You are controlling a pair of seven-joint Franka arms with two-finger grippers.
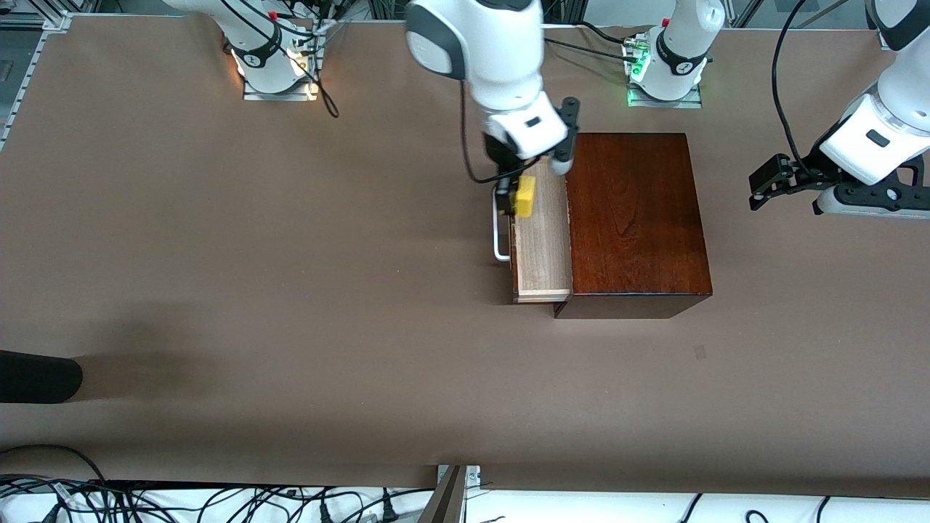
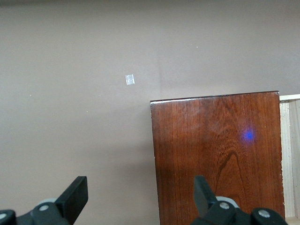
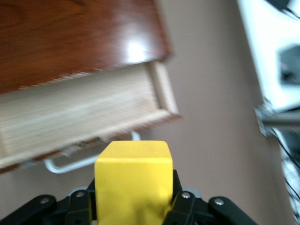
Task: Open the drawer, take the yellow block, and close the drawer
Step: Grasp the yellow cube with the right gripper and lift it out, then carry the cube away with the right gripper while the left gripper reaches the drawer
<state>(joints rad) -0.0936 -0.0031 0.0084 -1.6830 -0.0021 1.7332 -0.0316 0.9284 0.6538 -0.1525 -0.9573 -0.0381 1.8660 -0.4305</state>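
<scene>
Yellow block [image 1: 525,196] sits clamped in the right end effector [image 1: 517,195], up in the air over the open drawer [image 1: 541,240], just above centre of the front frame. In the right wrist view we see the block [image 3: 134,180] filling the lower middle of the frame, black fingers [image 3: 183,206] pressed against both of its sides. Drawer is pulled out of the mahogany box [image 1: 633,218] toward the right arm's end of the bench [image 1: 290,290]; its pale wood tray is exposed and the white U-shaped handle [image 1: 498,232] sticks out from its front. In the right wrist view the tray [image 3: 79,117] runs across the upper half of the frame, with the handle [image 3: 70,164] under it. Left end effector [image 1: 759,190] hangs at the right edge of the front frame, over bare bench past the box; that arm waits. In the left wrist view we see its fingers [image 2: 75,194] spread wide at the bottom of the frame, nothing between them, with the box top [image 2: 215,154] at lower right and a small pale mark [image 2: 130,79] on the bench above centre.
</scene>
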